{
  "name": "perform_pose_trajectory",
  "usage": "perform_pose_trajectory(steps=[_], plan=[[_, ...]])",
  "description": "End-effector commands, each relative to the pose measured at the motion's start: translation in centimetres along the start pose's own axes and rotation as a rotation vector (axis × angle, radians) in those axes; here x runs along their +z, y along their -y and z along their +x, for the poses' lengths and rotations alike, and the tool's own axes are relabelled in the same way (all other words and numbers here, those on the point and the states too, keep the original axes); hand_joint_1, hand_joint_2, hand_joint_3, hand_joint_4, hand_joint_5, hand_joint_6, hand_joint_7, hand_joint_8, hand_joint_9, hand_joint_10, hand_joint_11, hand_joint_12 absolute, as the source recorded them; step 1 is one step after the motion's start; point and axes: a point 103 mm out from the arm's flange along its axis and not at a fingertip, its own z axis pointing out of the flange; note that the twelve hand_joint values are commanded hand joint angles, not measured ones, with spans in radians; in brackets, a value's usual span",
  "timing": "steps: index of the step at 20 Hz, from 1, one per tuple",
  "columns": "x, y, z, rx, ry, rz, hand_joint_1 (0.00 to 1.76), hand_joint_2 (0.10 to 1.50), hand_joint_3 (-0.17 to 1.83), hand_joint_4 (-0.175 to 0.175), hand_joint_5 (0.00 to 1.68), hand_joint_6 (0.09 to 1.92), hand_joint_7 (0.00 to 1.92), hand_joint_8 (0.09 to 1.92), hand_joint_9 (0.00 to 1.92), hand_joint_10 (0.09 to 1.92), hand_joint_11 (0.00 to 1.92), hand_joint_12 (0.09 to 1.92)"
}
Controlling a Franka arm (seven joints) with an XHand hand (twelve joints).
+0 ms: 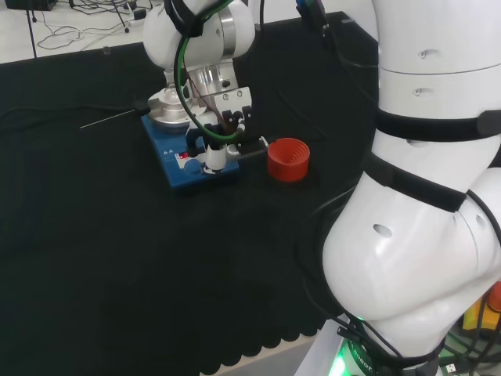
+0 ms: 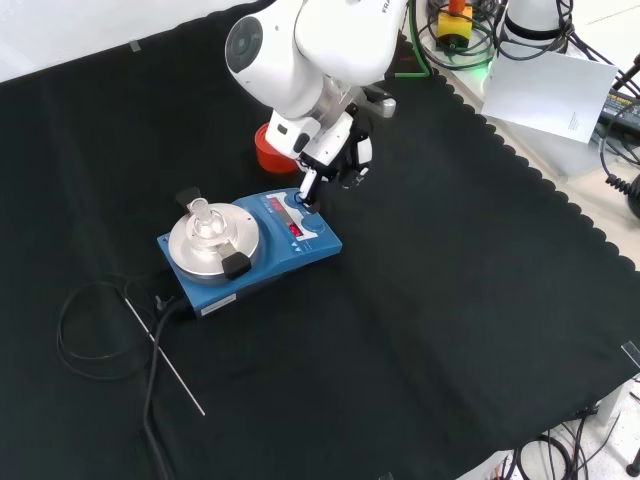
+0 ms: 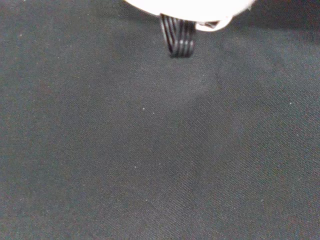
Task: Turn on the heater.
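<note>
While the blue heater [image 2: 262, 247] sits near the middle of the black-clothed counter [image 2: 450, 300] in the front view, the robot hand [image 2: 335, 160] hangs over its control end, one finger pointing down and touching the front panel beside the red lit strip. The other fingers look curled in against the palm, holding nothing. In the head view the robot hand [image 1: 228, 129] comes down from the white wrist link onto the near right corner of the heater [image 1: 184, 160], its white fingertip resting by a knob there, and green and black cables loop in front of it.

On the heater's round silver plate [image 2: 210, 240] stands a small clear glass flask [image 2: 203, 217], hard to make out, with black clamp pieces at the plate's rim. A red ribbed ring stand [image 1: 288, 159] sits on the cloth just to the right of the heater in the head view; in the front view this red stand [image 2: 266, 152] lies behind the heater and is partly covered by the arm's white link. A black power cable [image 2: 100, 330] curls off the heater's left end in the front view, and a thin metal rod [image 2: 165, 345] lies across the cloth beside it. The wrist view looks past a blurred white part of the robot hand [image 3: 190, 7] and a ribbed black cable onto bare black cloth.
</note>
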Motion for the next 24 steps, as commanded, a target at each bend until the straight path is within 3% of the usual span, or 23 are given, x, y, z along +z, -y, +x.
perform_pose_trajectory(steps=[1, 24], plan=[[0.48, -0.65, -0.67, 0.004, -0.013, 0.007, 1.46, 0.72, 0.99, -0.073, 0.31, 0.9, 1.66, 1.48, 1.7, 1.4, 1.24, 1.32], [1.01, -1.46, -0.09, 0.003, -0.016, -0.002, 1.46, 0.72, 1.0, -0.069, 0.3, 0.88, 1.66, 1.47, 1.69, 1.4, 1.24, 1.32]])
